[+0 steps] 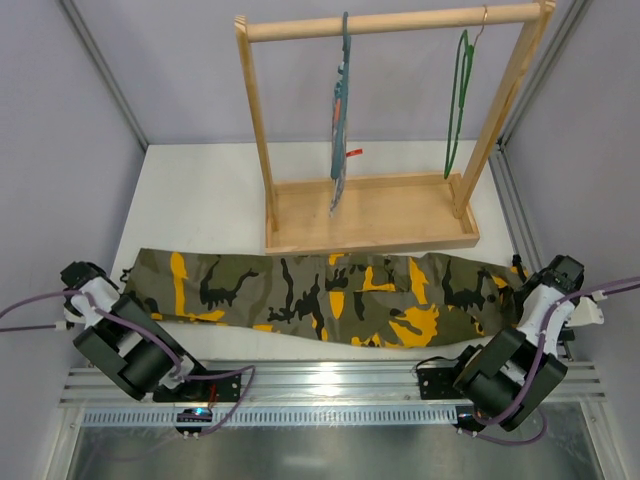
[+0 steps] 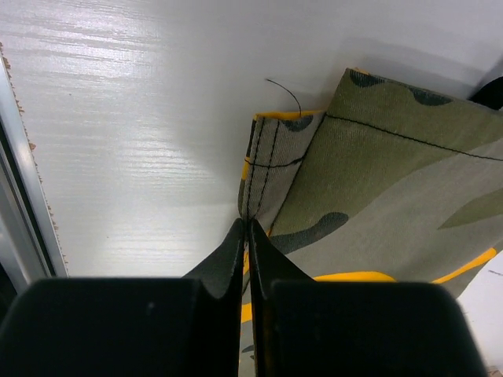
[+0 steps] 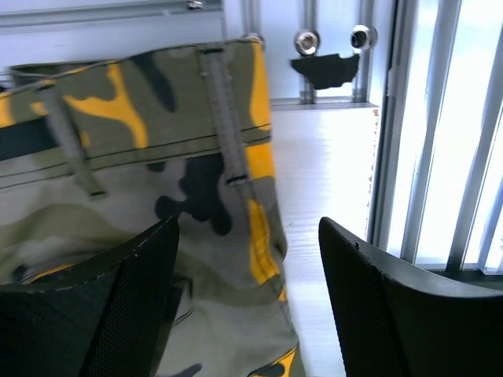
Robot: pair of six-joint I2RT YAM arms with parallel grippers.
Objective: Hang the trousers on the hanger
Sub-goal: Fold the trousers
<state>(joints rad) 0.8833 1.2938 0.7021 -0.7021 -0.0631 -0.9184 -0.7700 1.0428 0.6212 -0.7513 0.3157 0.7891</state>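
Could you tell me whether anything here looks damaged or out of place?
Only a loose dark thread curling out from the hem corner of the trousers, just beyond where the left end effector pinches it. The green hanger hangs on the wooden rack.

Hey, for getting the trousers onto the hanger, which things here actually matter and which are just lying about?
For the job:
- trousers, spread along the near edge
- green hanger, hanging at the back right
- left gripper, shut on a hem corner
- right gripper, open at the waistband

Just there:
- striped cloth on its blue-grey hanger
- wooden rack
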